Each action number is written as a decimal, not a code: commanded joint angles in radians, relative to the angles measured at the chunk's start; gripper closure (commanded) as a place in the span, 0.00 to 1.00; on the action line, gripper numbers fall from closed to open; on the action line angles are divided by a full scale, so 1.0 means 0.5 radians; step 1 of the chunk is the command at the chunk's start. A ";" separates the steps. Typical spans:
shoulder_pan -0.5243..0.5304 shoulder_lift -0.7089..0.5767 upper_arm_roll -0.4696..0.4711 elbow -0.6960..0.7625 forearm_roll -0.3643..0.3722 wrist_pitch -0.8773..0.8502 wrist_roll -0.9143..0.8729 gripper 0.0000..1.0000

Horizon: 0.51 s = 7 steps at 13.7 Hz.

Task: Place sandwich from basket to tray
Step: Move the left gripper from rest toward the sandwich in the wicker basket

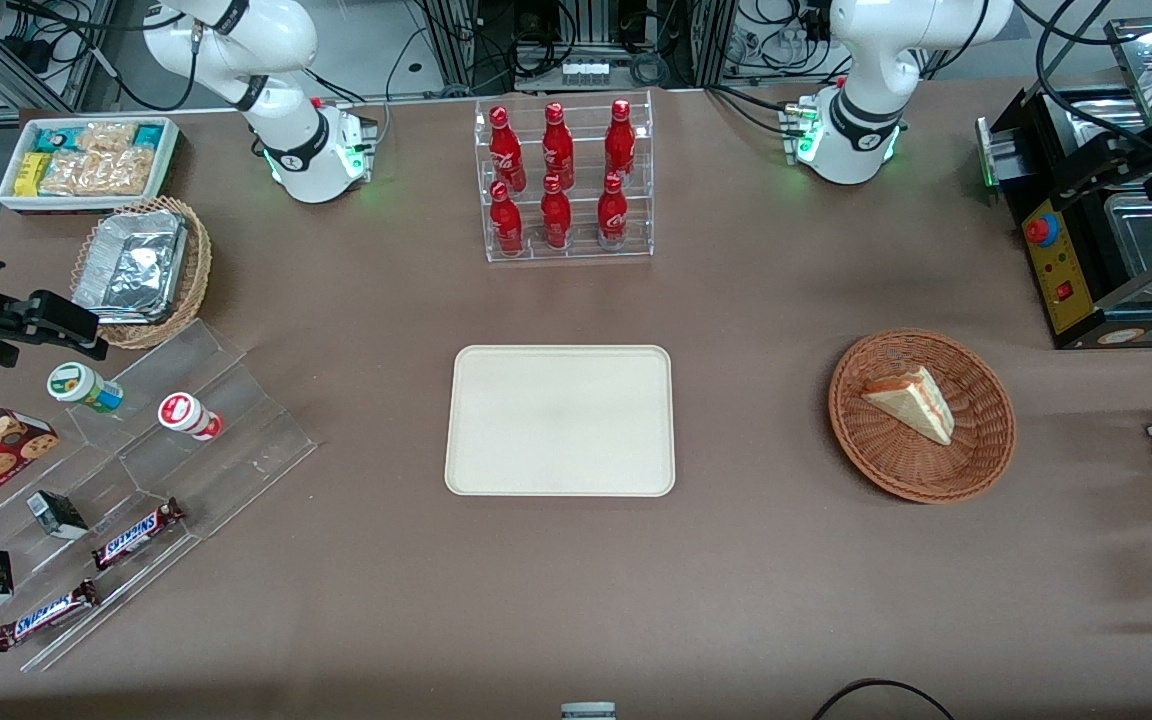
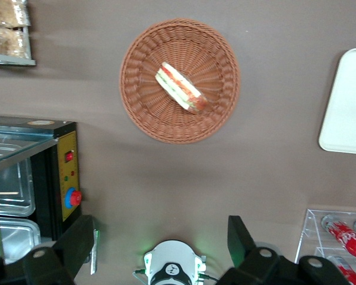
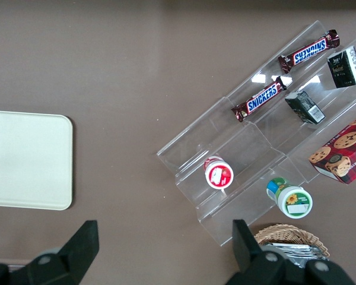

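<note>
Front view: a brown table (image 1: 756,560) seen from above. One sandwich (image 1: 913,402), a pale triangular wedge, lies inside one round reddish-brown basket (image 1: 976,455) toward the working arm's end of the table. One cream tray (image 1: 561,420) lies flat at the middle, well apart from the basket, with bare tabletop between them and all around its rim. Farther from the camera than the tray stands a clear rack holding six red bottles (image 1: 558,178). A black machine (image 1: 1086,250) near the basket is cut off at the picture's edge. The working arm's hand is in this view, by the black machine; its base shows too.

Left wrist view: the gripper (image 2: 160,243) hangs high above the table with its two dark fingers (image 2: 240,237) spread wide apart, holding nothing. The sandwich (image 2: 181,88) shows red and green layers along its cut edge and sits near the basket's (image 2: 148,119) centre, nothing else in it. Only one end of the tray (image 2: 344,107) shows.

Right wrist view: part of the tray (image 3: 29,160), its rim cut off at the edge, beside a clear stepped stand (image 3: 237,148) carrying two chocolate bars (image 3: 260,101) and two small tubs (image 3: 219,173).
</note>
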<state>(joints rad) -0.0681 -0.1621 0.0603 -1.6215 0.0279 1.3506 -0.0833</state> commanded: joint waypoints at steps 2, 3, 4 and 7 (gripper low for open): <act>0.017 0.024 -0.019 0.086 -0.065 -0.069 -0.005 0.00; 0.017 0.039 -0.016 0.086 -0.065 -0.069 -0.011 0.00; 0.014 0.057 -0.016 0.077 -0.050 -0.066 -0.014 0.00; -0.002 0.216 -0.016 0.059 -0.007 -0.075 -0.179 0.00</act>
<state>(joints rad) -0.0685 -0.1222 0.0581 -1.6156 0.0100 1.3348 -0.1090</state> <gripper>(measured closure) 0.000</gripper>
